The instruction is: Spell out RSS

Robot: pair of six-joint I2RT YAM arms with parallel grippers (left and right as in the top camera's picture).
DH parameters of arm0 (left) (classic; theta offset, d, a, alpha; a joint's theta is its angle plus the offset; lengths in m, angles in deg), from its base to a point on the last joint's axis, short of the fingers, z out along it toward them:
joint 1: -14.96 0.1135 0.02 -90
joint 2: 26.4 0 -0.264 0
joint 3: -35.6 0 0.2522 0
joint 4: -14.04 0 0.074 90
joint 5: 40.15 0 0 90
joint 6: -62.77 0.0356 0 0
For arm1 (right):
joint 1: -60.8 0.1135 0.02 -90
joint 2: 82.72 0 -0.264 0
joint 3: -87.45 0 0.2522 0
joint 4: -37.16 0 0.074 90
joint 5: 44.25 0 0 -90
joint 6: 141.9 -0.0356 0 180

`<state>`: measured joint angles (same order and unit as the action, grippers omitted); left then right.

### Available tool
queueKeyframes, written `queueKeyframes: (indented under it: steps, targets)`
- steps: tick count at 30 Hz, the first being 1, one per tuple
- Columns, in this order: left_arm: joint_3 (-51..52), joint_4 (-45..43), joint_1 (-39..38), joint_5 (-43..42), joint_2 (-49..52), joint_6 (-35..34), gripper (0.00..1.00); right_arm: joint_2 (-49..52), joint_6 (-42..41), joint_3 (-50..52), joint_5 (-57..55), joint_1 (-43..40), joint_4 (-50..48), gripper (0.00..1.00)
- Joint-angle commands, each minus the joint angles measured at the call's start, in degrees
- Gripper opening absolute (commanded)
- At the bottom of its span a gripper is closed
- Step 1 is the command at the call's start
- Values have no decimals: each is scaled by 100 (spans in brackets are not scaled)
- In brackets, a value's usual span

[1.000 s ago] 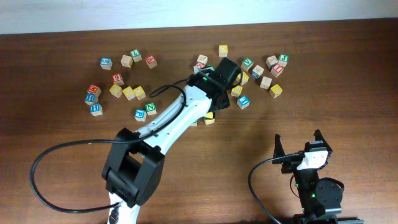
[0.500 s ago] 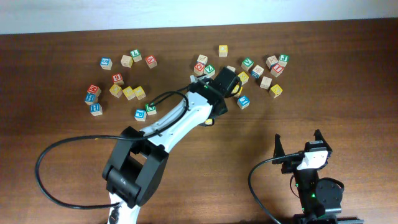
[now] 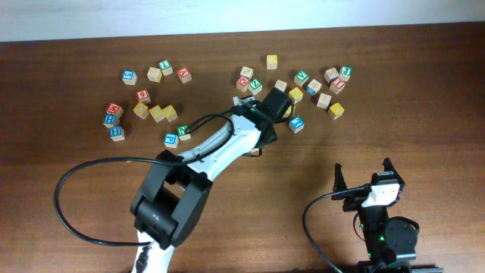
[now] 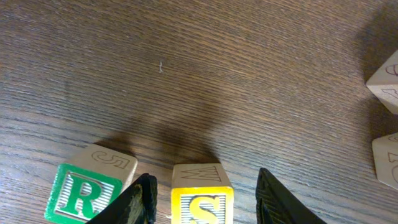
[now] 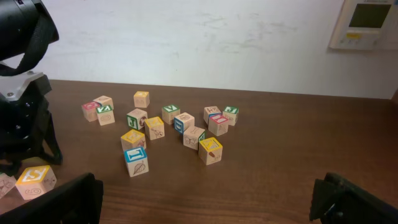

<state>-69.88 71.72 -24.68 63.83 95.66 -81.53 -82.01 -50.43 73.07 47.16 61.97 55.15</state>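
In the left wrist view my left gripper (image 4: 208, 208) is open, with one black finger on each side of a yellow-faced "S" cube (image 4: 202, 200) and a gap on both sides. The cube rests on the table. The white cube with a green "R" (image 4: 84, 194) sits just left of the left finger. From the right wrist view the S cube (image 5: 36, 179) lies below the left arm (image 5: 22, 93). In the overhead view the left wrist (image 3: 274, 102) covers both cubes. I cannot tell which other yellow cube bears an S. My right gripper (image 3: 364, 173) is open and empty.
Loose letter cubes lie in a cluster at the back right (image 3: 326, 87) and another at the back left (image 3: 151, 106). A green "N" cube (image 3: 183, 131) and a blue cube (image 3: 296, 123) lie near the left arm. Two plain cube faces (image 4: 385, 118) show right of the left gripper.
The left arm has come down a little, and the yellow cube seen beside it a second ago is now covered in the overhead view. The right arm has not moved.
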Motion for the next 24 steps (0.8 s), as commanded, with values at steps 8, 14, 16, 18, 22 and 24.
queueKeyframes:
  steps: [8, 14, 16, 18, 22, 24]
  targets:
    - [17, 2, -98, 188, 308, -98, 40, 2, -20, 31, -13, 33, 26, 98]
    - [17, 2, -96, 192, 361, -98, 38, 2, -22, 31, -13, 33, 28, 98]
    - [17, 4, -96, 192, 361, -98, 36, 2, -22, 31, -13, 33, 26, 98]
    - [17, 2, -96, 195, 361, -98, 35, 2, -22, 31, -13, 33, 28, 98]
    - [17, 15, -98, 192, 361, -94, 26, 2, -22, 31, -13, 33, 28, 98]
    - [17, 59, -98, 190, 361, -96, 26, 2, -22, 31, -13, 33, 28, 98]
